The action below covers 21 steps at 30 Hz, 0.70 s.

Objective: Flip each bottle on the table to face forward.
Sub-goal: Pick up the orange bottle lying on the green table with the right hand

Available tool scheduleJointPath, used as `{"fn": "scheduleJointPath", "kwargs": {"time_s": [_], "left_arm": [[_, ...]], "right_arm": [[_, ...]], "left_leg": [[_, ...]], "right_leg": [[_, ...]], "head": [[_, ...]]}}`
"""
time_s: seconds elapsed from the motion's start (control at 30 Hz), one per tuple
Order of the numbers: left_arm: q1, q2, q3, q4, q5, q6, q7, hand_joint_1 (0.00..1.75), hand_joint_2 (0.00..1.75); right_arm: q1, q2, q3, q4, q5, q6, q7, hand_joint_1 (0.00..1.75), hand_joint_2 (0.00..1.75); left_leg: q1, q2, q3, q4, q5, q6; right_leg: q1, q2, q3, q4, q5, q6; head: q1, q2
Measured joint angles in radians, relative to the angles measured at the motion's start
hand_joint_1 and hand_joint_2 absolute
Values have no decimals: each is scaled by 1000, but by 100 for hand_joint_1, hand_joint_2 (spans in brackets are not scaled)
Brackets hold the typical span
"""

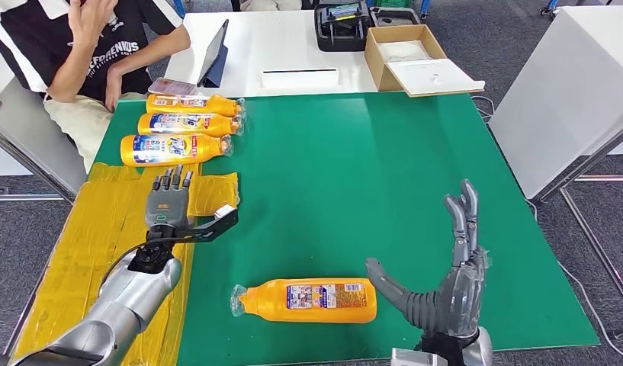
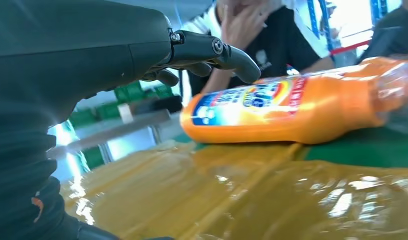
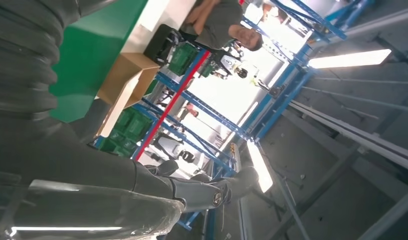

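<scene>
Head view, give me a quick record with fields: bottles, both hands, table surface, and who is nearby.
bottles in row: three orange bottles lying side by side at the far left
lone bottle: orange bottle lying on its side near the front edge, cap to the left
left hand: empty, over the yellow patch, just short of the row
right hand: open, fingers up, thumb by the lone bottle's base
table: green top
nearby: person seated at the far left

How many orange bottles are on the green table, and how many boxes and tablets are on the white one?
Orange bottles: 4 (three in a row, one alone)
Cardboard box: 1
Tablet: 1
Total: 6
</scene>
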Motion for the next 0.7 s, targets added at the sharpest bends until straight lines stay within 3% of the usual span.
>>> {"fn": "scheduleJointPath", "kwargs": {"time_s": [0.1, 0.2, 0.3, 0.43, 0.7], "left_arm": [[20, -9, 32, -75, 131, -6, -118, 0, 175], [130, -8, 71, -307, 513, -20, -319, 0, 175], [253, -7, 85, -583, 866, -71, -355, 0, 175], [292, -16, 71, -697, 847, -65, -362, 0, 175], [253, -63, 5, -707, 824, -59, -355, 0, 175]], "right_arm": [[2, 3, 1, 2, 66, 61, 63, 0, 175], [-12, 16, 8, 35, 246, 269, 208, 0, 175], [-25, 31, 22, 106, 369, 396, 286, 0, 175], [-30, 34, 31, 174, 415, 425, 327, 0, 175], [-28, 24, 72, 274, 431, 504, 369, 0, 175]], "left_leg": [[0, 0, -1, 0, 0, 0], [0, 7, 1, -1, -3, -3], [0, 8, 3, 0, -4, -4], [0, -1, 2, 0, -3, -3], [0, -2, 2, 0, -3, -2]], "right_leg": [[0, 0, 1, 0, 0, 0], [0, 7, 1, 1, 0, 0], [0, 10, 0, 0, -2, 0], [1, 0, 0, 0, -4, 1], [0, 0, 1, 0, -3, 1]], "head": [[0, 0], [0, 0], [0, 0], [0, 0], [0, 0]]}}
